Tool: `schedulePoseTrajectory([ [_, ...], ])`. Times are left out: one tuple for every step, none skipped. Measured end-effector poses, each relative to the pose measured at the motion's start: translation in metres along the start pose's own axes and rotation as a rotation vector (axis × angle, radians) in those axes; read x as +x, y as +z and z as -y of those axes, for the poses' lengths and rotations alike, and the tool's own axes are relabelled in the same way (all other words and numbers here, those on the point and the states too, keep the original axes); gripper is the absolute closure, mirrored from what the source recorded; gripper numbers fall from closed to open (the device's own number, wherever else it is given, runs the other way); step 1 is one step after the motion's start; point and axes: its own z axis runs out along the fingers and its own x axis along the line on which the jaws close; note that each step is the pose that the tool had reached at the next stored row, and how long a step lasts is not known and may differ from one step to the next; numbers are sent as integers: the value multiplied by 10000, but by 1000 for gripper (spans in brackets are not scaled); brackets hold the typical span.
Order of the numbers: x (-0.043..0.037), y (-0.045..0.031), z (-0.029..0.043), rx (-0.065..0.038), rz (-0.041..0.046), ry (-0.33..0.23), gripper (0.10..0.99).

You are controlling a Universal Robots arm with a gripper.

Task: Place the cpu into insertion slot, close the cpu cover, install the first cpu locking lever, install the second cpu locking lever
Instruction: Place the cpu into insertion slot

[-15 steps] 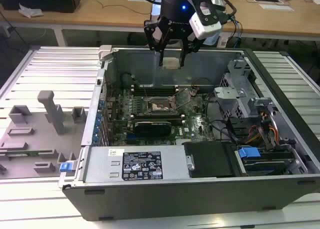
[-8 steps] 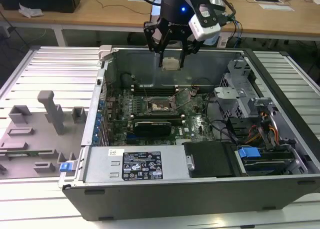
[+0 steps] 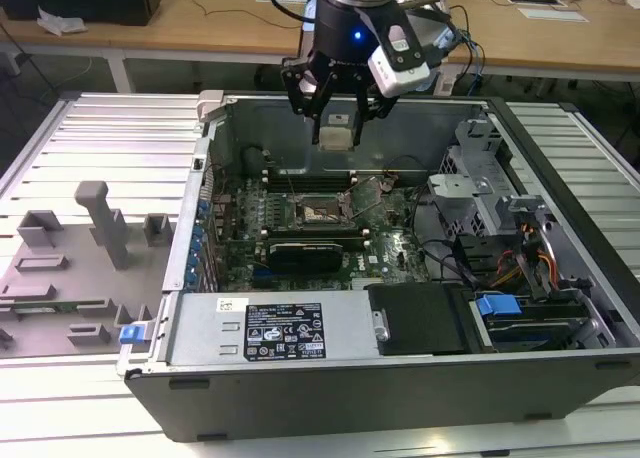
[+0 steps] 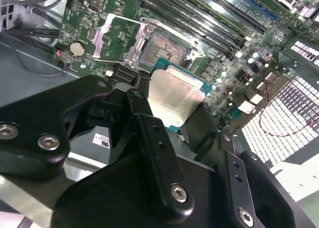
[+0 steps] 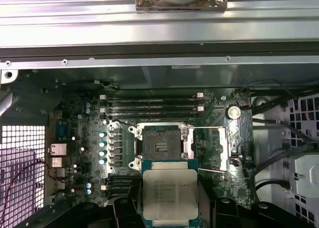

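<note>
Silver-grey cpu (image 5: 169, 193) sits pinched flat between the gripper's (image 3: 338, 136) fingers, hanging in mid-air over the open pc case (image 3: 400, 403). In the exterior view the insertion slot (image 3: 322, 213) is around 6 o'clock from the chip, bare, with the cpu cover (image 5: 219, 153) flipped open right beside it.

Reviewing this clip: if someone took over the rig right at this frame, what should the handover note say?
The gripper is shut on the cpu, holding it in the air above the motherboard.
The insertion slot is empty, with its contacts exposed.
The cpu cover is flipped open beside the slot.
Done: the cpu is grasped and over the board.
Left: the cpu is not seated, the cover is not closed, and the locking levers are not set.
</note>
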Motion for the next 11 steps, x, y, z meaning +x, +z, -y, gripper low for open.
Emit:
schedulePoseTrajectory([
  [4,24,2,44,6,56,549],
  [5,33,3,46,12,136,549],
  [5,42,3,45,20,228,549],
  [5,67,6,38,51,624,549],
  [5,78,6,34,71,864,549],
  [5,90,8,28,92,1127,549],
  [4,104,9,22,118,1459,549],
  [4,114,10,17,137,1684,549],
  [4,121,10,15,149,1835,549],
  [4,129,11,10,166,2053,549],
  [4,134,11,8,177,2189,549],
])
